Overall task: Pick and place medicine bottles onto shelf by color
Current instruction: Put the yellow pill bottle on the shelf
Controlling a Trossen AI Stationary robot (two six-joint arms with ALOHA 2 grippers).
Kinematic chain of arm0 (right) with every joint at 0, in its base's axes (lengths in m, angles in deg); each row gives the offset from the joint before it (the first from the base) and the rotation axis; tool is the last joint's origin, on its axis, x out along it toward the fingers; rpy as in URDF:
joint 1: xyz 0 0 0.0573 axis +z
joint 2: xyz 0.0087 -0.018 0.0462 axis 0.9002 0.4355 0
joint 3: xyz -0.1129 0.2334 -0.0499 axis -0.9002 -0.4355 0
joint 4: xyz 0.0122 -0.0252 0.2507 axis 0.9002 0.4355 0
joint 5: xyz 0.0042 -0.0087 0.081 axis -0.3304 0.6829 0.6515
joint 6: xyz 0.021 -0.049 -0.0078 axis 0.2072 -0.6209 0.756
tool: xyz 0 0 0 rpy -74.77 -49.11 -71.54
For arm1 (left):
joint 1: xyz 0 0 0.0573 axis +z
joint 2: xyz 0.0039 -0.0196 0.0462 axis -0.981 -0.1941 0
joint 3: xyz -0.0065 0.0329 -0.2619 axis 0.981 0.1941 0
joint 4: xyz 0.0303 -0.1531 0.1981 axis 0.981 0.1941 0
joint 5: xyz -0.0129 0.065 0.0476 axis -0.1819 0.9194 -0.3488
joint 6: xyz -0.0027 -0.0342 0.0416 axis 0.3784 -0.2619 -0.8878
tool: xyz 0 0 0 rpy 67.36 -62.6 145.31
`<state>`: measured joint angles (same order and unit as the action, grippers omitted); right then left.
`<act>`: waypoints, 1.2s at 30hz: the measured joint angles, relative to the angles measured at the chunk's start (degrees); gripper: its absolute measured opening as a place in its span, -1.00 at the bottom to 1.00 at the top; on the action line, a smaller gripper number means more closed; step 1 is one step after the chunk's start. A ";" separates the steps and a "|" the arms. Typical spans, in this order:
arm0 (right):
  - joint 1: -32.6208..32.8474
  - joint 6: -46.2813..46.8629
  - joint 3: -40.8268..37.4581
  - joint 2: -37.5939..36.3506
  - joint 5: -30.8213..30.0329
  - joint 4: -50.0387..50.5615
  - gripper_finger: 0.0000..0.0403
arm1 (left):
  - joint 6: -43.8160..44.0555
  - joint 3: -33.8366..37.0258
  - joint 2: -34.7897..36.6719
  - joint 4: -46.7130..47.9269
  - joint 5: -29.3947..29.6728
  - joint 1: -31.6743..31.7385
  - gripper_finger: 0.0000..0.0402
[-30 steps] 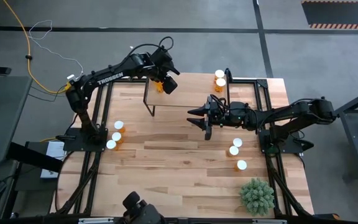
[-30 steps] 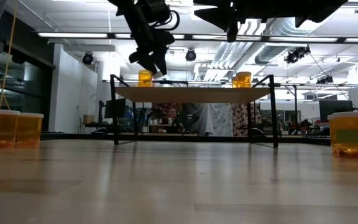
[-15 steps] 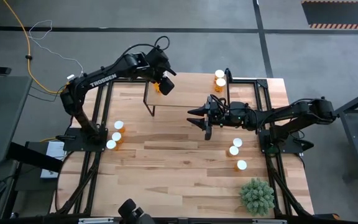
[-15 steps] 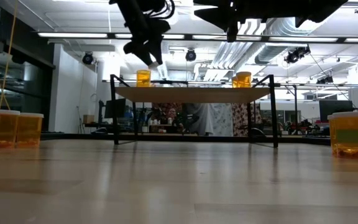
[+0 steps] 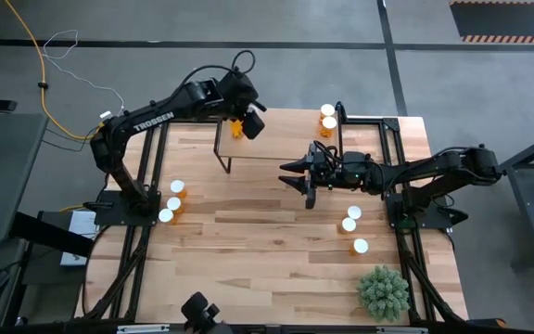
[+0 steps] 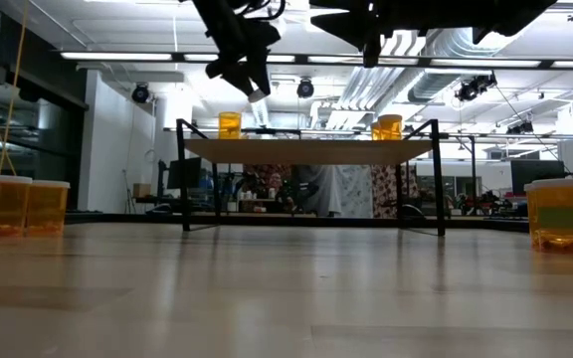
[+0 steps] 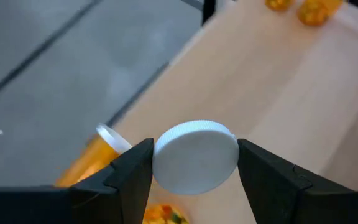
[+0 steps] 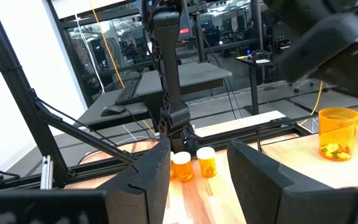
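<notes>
**Q:** Medicine bottles — where are they right now?

**A:** Only a white cap [image 7: 196, 156] is pinched between the jaws of the left gripper [image 5: 246, 123], held over the shelf [image 5: 248, 141] at the table's far edge, toward the shelf's left end. In the low view a bottle [image 6: 230, 124] stands on the shelf's left end and two more [image 6: 388, 127] on its right end. Three bottles [image 5: 171, 202] are grouped near the table's left edge. The two on the shelf's right end sit by the far edge. Three more [image 5: 352, 227] lie toward the right edge, with a green spiky plant [image 5: 383, 291] at the near right corner.

**Q:** And the other arm?

**A:** The right gripper [image 5: 300, 176] hangs over the middle of the table, its jaws spread and holding nothing.

**Q:** What could go wrong from here?

**A:** My judgement: the held cap hangs close to the bottle already standing on the shelf's left end. A lowering that drifts sideways could knock that bottle over or push it off the edge. The shelf is narrow, so a release too near its edge, or with the cap tilted, could let it topple and roll to the table. Letting go from too high could make it bounce.
</notes>
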<state>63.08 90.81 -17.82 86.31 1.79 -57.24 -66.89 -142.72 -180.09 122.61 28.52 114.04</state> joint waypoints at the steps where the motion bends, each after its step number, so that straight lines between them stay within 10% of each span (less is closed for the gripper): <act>1: 0.02 0.00 0.02 0.00 0.00 0.00 -0.25 | -0.27 -0.02 -0.04 -0.40 0.61 0.19 0.03; 36: 0.02 0.00 0.00 0.00 0.04 -0.42 -0.25 | 0.98 2.84 -0.55 2.78 2.14 0.80 0.03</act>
<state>63.10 90.81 -17.82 86.31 1.83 -57.66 -65.91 -139.88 -180.64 125.39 30.66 114.83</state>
